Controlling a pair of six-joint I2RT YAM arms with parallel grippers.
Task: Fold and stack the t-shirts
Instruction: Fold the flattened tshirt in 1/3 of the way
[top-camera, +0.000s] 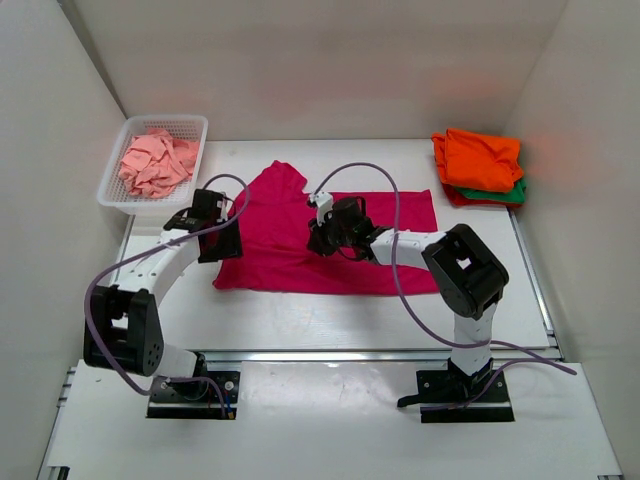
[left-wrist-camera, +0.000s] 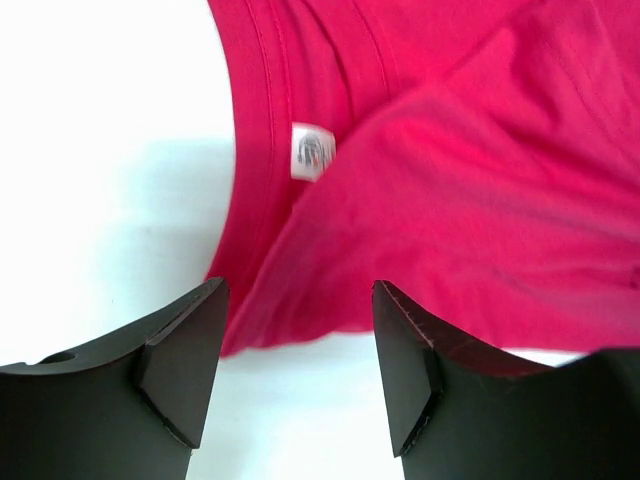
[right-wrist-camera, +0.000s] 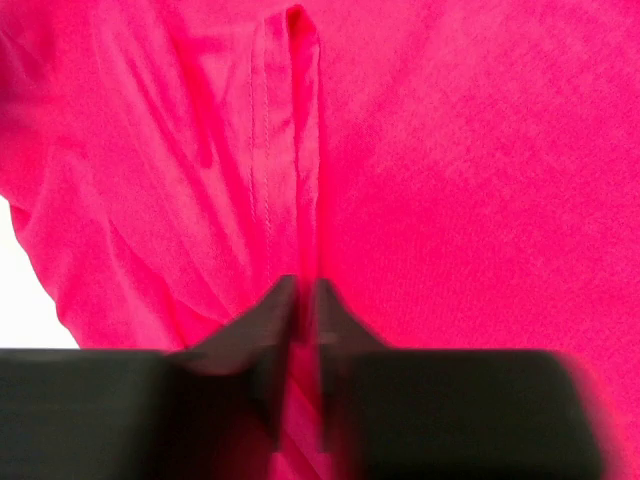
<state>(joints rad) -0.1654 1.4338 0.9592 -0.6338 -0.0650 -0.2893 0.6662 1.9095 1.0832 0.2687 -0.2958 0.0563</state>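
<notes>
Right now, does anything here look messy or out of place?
Nothing spilled or torn. The magenta shirt lies lopsided, one sleeve poking toward the back, and the pale pink shirt sits crumpled in the basket.

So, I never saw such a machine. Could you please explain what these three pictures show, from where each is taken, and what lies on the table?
This is a robot with two arms bolted to a white table. The wide picture is taken from above and behind them; the other two come from a camera on each wrist. A magenta t-shirt lies in the middle. The right gripper is shut on a fold of it; the left gripper is open at its edge. At far left a pale pink shirt lies crumpled in a white basket. At far right lie stacked an orange shirt, a green shirt and a red shirt.
</notes>
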